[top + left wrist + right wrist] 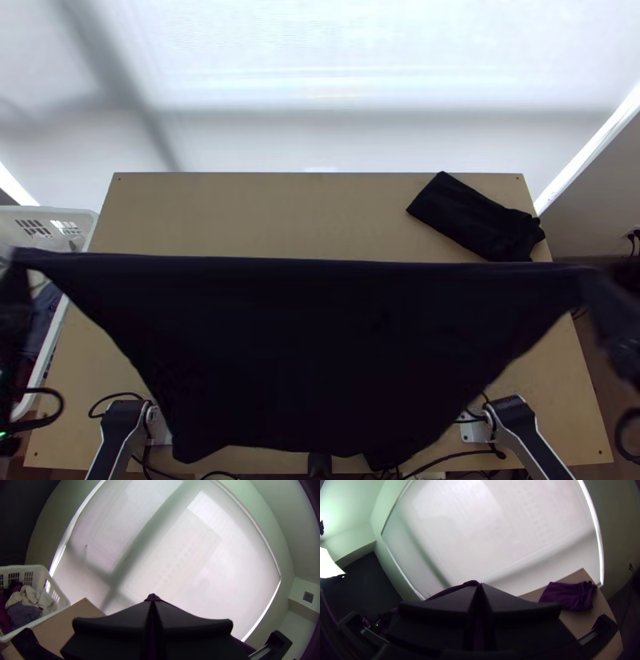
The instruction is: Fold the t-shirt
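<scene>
T-shirt (320, 344), detail lost in black — pinched by cut-off left tool (14, 261) and blurred right tool (596, 278)

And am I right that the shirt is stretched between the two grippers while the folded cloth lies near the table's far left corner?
Not quite: the top view shows the folded cloth near the far right corner of the table. The shirt is indeed stretched between the left gripper and the right gripper.

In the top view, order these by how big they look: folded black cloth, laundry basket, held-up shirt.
1. Held-up shirt
2. Laundry basket, partly cut off by the view's edge
3. Folded black cloth
</scene>
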Robot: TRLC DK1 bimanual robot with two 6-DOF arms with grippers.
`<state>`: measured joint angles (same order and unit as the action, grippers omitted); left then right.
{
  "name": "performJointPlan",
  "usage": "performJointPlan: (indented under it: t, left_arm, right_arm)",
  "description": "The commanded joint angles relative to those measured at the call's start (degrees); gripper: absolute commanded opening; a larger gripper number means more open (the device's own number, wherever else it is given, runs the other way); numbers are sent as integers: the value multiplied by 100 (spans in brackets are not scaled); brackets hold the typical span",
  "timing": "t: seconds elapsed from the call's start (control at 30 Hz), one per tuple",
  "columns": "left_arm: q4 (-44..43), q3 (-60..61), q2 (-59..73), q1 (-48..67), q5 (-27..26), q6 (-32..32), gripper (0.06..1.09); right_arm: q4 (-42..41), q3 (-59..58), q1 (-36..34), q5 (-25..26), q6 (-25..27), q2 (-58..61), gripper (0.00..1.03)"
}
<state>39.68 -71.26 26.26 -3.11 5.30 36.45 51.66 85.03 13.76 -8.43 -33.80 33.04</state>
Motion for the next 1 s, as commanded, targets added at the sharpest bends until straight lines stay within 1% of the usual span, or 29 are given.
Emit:
performJointPlan:
  t: [0.0, 0.17, 0.27, 0.33, 0.47, 0.6, 0.67, 0.73, 0.97]
  left_arm:
    - [-110, 842, -271, -31, 164, 126, 9]
    - [-444, 1800, -148, -58, -91, 117, 9]
    - [-576, 1994, 248, -84, -258, 117, 9]
    - [-593, 1994, 617, -93, -460, 161, 9]
    - [-707, 2002, 1241, -137, -565, 161, 9]
    - [-857, 1941, 1856, -242, -741, 143, 9]
    - [-822, 1897, 2217, -304, -1128, 47, 9]
    - [-751, 1818, 2551, -365, -1409, -50, 9]
    - [-734, 1422, 3764, -444, -1594, -428, 9]
  right_arm:
    - [-262, -558, 136, 263, -197, -148, 3]
    - [-868, -1437, 180, 263, -179, 106, 3]
    - [-1114, -1771, 180, 263, -258, 414, 3]
    - [-1255, -1938, 180, 254, -276, 678, 3]
    - [-1387, -2008, 153, 192, -258, 1434, 3]
    - [-1580, -2079, -75, -89, -197, 2154, 3]
    - [-1703, -2114, -163, -115, -171, 2532, 3]
    - [-1791, -2096, -304, -186, -144, 2910, 3]
    - [-2186, -1815, -682, -195, 40, 4141, 3]
